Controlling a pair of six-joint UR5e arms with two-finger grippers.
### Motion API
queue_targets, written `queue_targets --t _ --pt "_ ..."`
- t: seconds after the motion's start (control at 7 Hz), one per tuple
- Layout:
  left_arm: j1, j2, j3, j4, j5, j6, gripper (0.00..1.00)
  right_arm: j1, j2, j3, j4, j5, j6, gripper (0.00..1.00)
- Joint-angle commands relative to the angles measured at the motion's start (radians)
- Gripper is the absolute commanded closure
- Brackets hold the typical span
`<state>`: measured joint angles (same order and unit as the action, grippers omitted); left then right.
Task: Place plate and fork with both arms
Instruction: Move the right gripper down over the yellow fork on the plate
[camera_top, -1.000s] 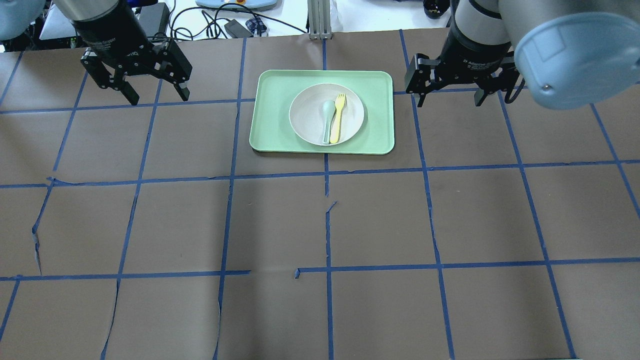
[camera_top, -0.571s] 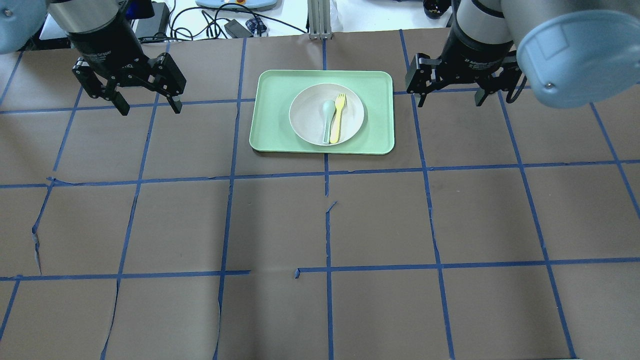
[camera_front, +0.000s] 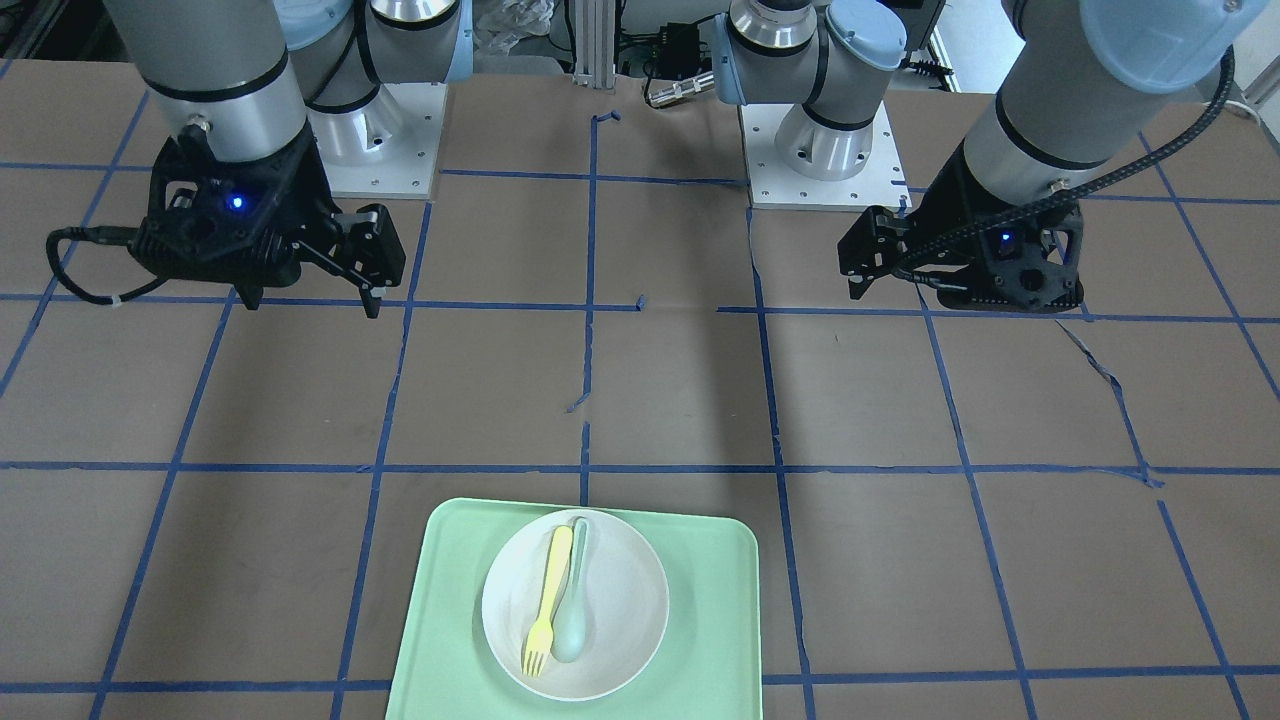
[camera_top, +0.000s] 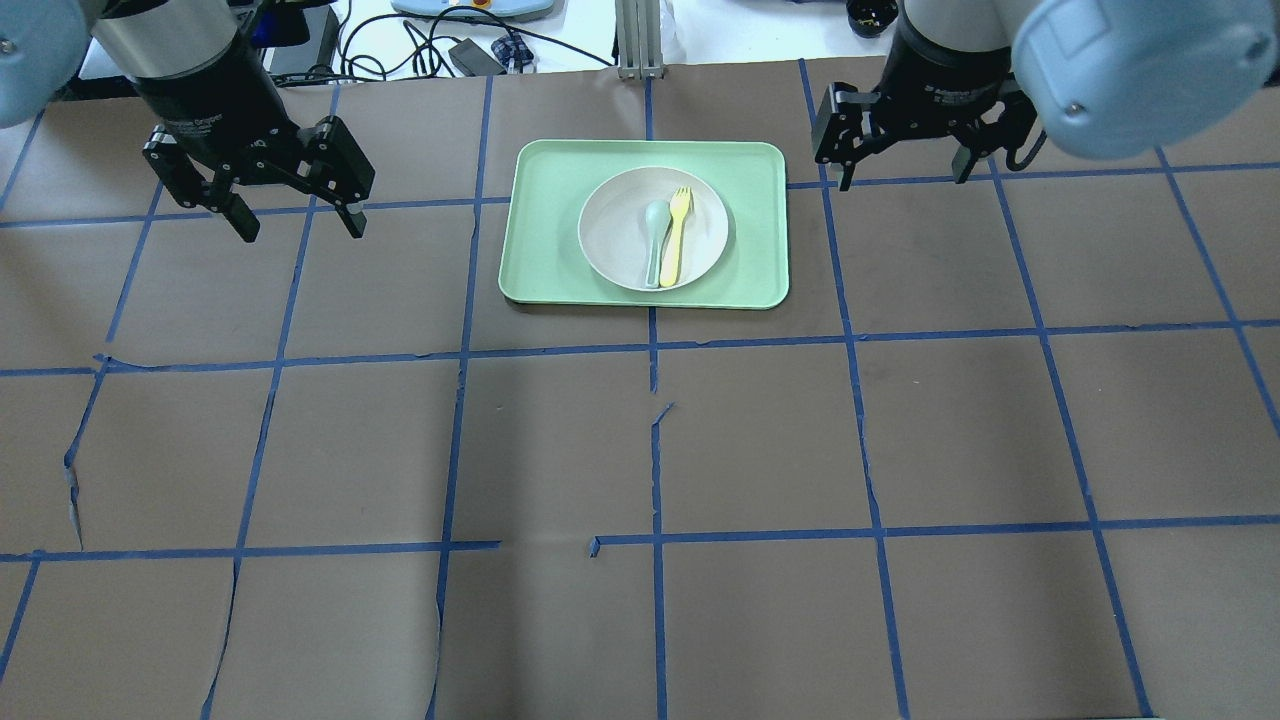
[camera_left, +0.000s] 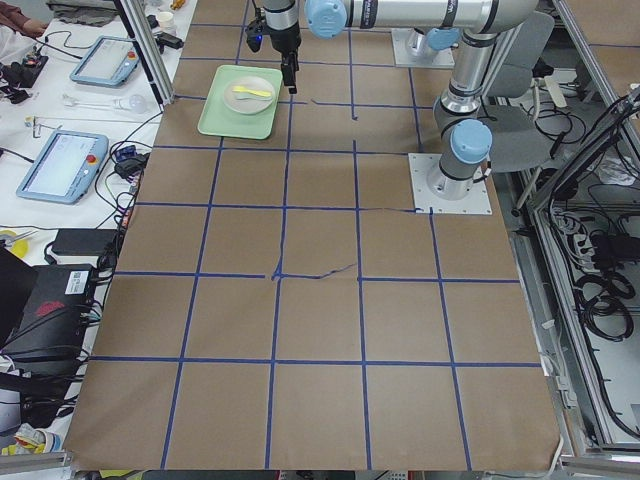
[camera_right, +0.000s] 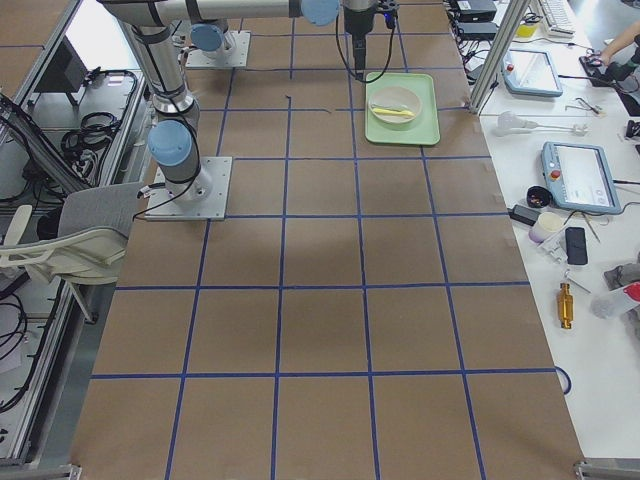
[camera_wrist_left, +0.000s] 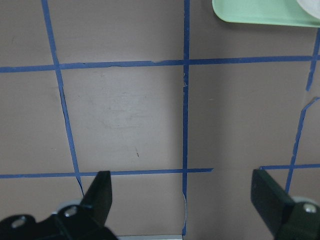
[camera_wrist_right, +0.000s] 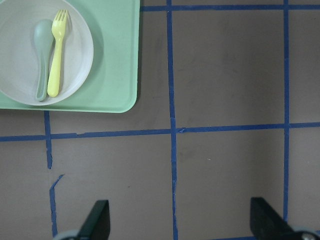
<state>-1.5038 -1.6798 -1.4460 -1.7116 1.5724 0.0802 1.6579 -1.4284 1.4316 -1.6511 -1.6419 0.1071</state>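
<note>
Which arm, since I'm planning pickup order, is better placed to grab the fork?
Right, likely. The fork lies on the plate's right side, and the open right end effector hangs nearer it than the left end effector.

Fork (camera_top: 676, 236) beside spoon (camera_top: 654, 240) on plate (camera_top: 610, 235), plate centred on tray (camera_top: 545, 230)

Bright, even overhead light, sharp focus (soft shadow beside the plate (camera_top: 610, 238)).

Small white lettering is printed on the left gripper (camera_top: 302, 228) and right gripper (camera_top: 905, 180); it cannot be read.
</note>
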Motion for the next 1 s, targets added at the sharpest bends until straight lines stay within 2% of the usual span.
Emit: queue_targets --t 0.0,0.14,0.29,0.43,0.57,0.71,0.86 --pt "-0.001 0.023 -0.043 0.024 0.001 0.001 0.00 0.014 0.217 -0.196 0.002 0.028 0.005 0.00" --pt "-0.001 0.029 -0.069 0.062 0.001 0.003 0.00 0.025 0.300 -0.220 -0.063 0.068 0.023 0.00" --pt "-0.001 0.034 -0.088 0.096 0.003 0.003 0.00 0.046 0.372 -0.218 -0.138 0.068 0.058 0.00" --pt "0.001 0.034 -0.091 0.096 0.004 0.004 0.00 0.068 0.432 -0.221 -0.192 0.070 0.060 0.07" --pt "-0.001 0.031 -0.091 0.098 0.003 0.003 0.00 0.088 0.483 -0.221 -0.250 0.109 0.059 0.08" --pt "0.005 0.023 -0.093 0.099 0.000 0.007 0.00 0.109 0.515 -0.220 -0.262 0.106 0.103 0.20" --pt "0.005 0.014 -0.093 0.102 -0.003 0.007 0.00 0.127 0.554 -0.221 -0.316 0.106 0.164 0.20"
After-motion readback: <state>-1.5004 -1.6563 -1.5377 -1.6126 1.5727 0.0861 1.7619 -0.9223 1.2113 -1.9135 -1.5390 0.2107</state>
